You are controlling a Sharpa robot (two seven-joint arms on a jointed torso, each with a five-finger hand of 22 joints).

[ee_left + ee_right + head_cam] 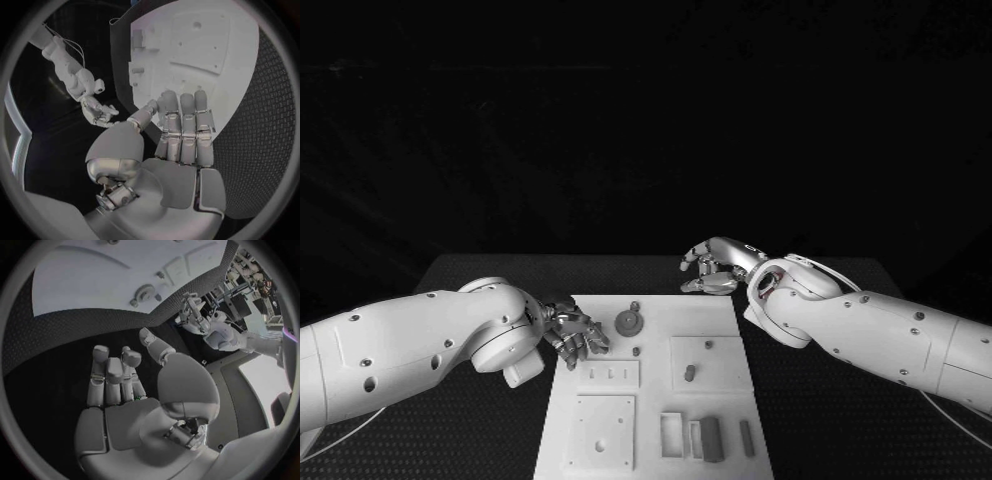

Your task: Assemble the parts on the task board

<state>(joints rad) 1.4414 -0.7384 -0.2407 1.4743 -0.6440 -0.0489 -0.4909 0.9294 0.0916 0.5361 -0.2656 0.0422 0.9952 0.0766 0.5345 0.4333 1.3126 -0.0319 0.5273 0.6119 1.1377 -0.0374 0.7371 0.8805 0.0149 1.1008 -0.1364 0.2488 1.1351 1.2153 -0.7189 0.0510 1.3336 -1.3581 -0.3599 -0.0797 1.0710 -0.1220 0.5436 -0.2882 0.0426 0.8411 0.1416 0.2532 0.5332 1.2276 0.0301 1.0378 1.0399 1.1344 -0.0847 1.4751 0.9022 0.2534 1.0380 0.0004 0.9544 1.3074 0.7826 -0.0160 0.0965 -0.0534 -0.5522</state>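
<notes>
Where left hand (571, 332) overlaps task board (718, 318) edge, contact unclear.

A black table (473, 275) with a mesh-textured top carries the white task board (718, 420), which lies flat between the left hand (571, 335) and right hand (715, 268).

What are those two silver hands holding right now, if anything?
A small part. The left hand holds it over the board's left edge, and the right hand is empty above the black table beyond the board.
</notes>
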